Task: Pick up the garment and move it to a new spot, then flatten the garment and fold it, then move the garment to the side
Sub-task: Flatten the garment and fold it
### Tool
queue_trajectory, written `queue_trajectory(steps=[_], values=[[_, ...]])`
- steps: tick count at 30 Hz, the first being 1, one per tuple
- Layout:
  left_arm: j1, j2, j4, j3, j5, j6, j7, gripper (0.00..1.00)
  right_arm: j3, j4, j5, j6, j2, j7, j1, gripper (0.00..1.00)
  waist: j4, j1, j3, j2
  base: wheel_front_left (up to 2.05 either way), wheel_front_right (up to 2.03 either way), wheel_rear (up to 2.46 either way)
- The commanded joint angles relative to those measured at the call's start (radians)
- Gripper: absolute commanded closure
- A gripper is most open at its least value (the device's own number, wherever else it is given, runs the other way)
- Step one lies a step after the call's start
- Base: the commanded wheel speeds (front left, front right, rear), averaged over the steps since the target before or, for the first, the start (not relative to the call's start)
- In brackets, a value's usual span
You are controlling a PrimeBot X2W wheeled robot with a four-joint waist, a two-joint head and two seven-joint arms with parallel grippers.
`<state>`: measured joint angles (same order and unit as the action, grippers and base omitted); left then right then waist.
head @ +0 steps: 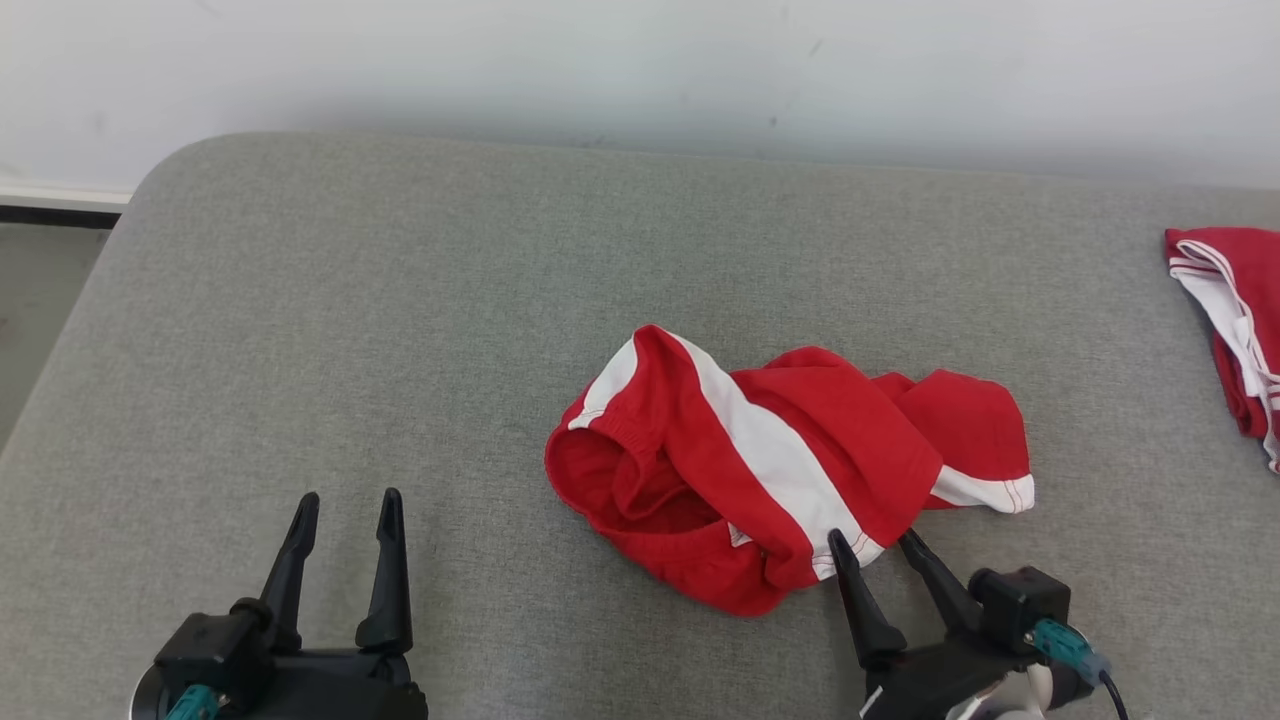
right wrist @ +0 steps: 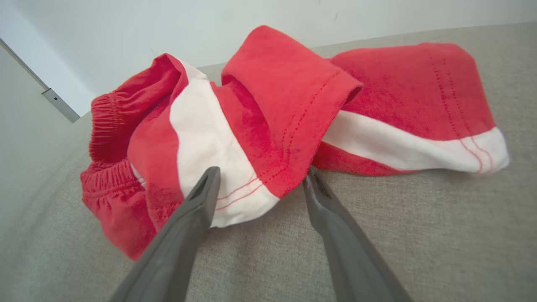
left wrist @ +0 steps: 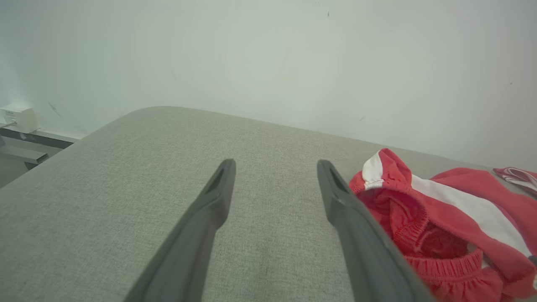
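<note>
The garment (head: 770, 460) is a pair of red shorts with white side stripes, lying crumpled on the grey padded table (head: 400, 330); its elastic waistband faces left. My right gripper (head: 872, 542) is open at the garment's near hem, its fingertips touching or just short of the white-striped leg edge (right wrist: 239, 201), one finger on each side of it. My left gripper (head: 347, 500) is open over bare table, well left of the garment (left wrist: 440, 226), with nothing between its fingers (left wrist: 218, 193).
A second red and white garment (head: 1230, 320) lies at the table's far right edge. A white wall runs behind the table. The table's left side ends at a rounded corner (head: 160, 170), with floor beyond it.
</note>
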<state>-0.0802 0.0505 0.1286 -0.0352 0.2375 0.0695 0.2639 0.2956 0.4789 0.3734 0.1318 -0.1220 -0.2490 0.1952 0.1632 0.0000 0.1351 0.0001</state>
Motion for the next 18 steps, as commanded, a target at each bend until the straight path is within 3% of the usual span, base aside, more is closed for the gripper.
queue_trajectory(steps=[1,2,4,9,18], values=[[-0.014,0.0,0.001,0.0,0.0,0.0,0.0,0.0,0.013,0.023,0.015,-0.003,0.005,-0.008,0.023,0.0,0.011,0.0,0.009,-0.0001,0.0,0.0,0.0],[-0.015,0.0,0.001,0.001,-0.001,0.0,0.0,0.0,0.019,0.038,0.027,-0.003,0.007,-0.01,0.038,0.52,0.013,0.0,0.011,-0.0001,0.0,0.0,0.0],[-0.017,0.0,0.006,0.005,-0.002,0.004,0.0,0.0,0.036,0.075,0.045,-0.003,0.002,-0.015,0.07,1.0,0.016,0.0,0.013,-0.0001,0.0,0.0,0.0],[0.0,0.0,0.007,0.02,0.001,-0.002,0.0,0.0,0.013,0.024,0.045,-0.003,-0.024,-0.016,0.06,1.0,-0.009,0.0,0.001,-0.0001,0.0,0.0,0.0],[0.017,0.0,0.011,0.011,0.001,-0.001,0.0,0.0,-0.092,-0.206,0.052,-0.003,-0.135,-0.017,-0.099,1.0,-0.075,0.0,-0.035,-0.0001,0.0,0.0,0.0]])
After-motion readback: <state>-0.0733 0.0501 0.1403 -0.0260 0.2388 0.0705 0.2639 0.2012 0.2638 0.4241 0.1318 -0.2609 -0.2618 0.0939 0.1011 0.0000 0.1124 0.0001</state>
